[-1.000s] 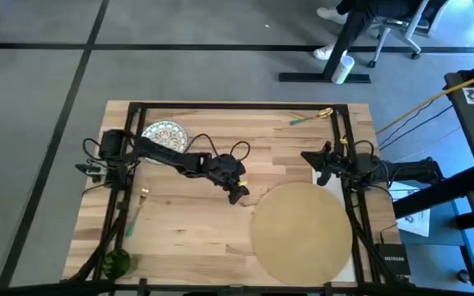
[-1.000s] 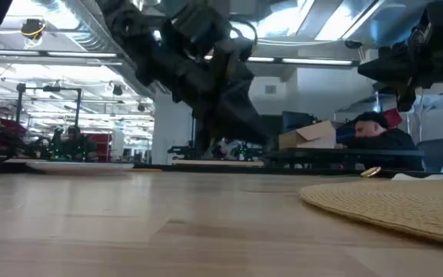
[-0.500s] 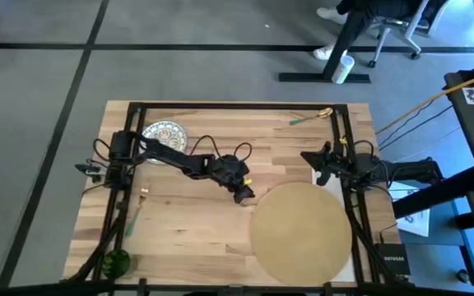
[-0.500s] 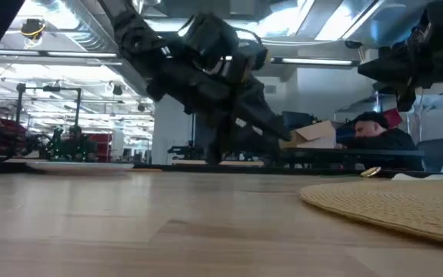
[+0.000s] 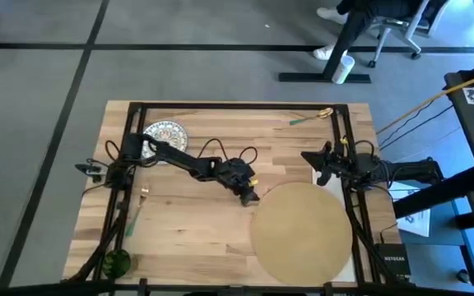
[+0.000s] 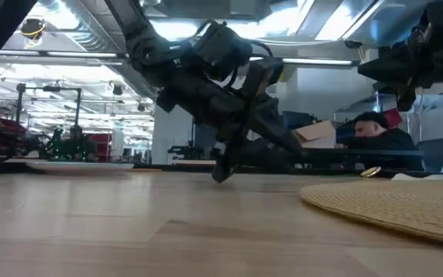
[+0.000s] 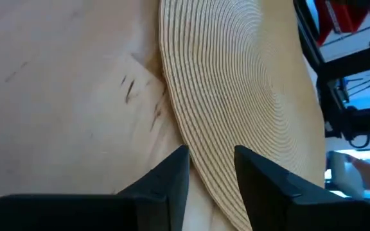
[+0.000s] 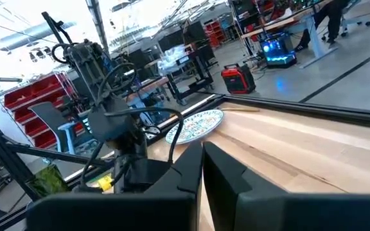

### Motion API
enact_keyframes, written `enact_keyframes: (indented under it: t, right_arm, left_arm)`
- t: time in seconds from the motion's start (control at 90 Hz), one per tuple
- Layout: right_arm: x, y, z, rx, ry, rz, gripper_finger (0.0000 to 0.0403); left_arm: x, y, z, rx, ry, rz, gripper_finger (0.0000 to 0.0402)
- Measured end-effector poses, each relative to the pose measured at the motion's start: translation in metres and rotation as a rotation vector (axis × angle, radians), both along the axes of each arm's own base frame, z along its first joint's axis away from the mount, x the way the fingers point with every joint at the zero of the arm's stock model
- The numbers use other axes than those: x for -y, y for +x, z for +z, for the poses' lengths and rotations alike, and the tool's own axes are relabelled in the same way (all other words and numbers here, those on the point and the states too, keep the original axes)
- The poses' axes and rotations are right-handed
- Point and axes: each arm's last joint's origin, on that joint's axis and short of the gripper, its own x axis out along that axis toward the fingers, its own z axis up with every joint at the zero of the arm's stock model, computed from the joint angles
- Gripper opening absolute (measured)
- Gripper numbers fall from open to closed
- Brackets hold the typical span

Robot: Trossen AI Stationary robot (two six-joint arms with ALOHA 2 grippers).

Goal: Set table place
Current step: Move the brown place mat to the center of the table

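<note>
Round tan placemat (image 5: pixel 301 233) — finely ribbed, flat on table (image 5: pixel 188 226).

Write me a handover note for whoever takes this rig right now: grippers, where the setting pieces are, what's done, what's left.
Left gripper: open, low at the edge of the large round tan woven placemat, fingers straddling its rim; nothing held.
Right gripper: shut, empty, raised by the wooden table's right frame rail.
Placemat lies at the near right, overhanging a white rectangular napkin.
Small patterned white-rimmed plate sits at the far left.
Done: nothing laid on the placemat.
Left: probably grip and position the placemat, then bring the plate.
</note>
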Motion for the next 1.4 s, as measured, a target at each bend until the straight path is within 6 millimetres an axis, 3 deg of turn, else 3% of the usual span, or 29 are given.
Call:
enact_keyframes:
  t: [0.378,1.044,1.4]
  right_arm:
    - [0.000,0.000,0.000,0.000,0.000,0.000,0.0000]
    - [0.000,0.000,0.000,0.000,0.000,0.000,0.0000]
    - [0.000,0.000,0.000,-0.001,0.000,0.000,0.0000]
  left_arm:
    - [0.005,0.004,0.001,-0.107,0.055,0.011,0.0109]
    - [0.011,0.007,0.004,-0.106,0.015,0.014,0.0109]
    - [0.014,0.021,-0.004,-0.098,-0.001,0.020,0.0109]
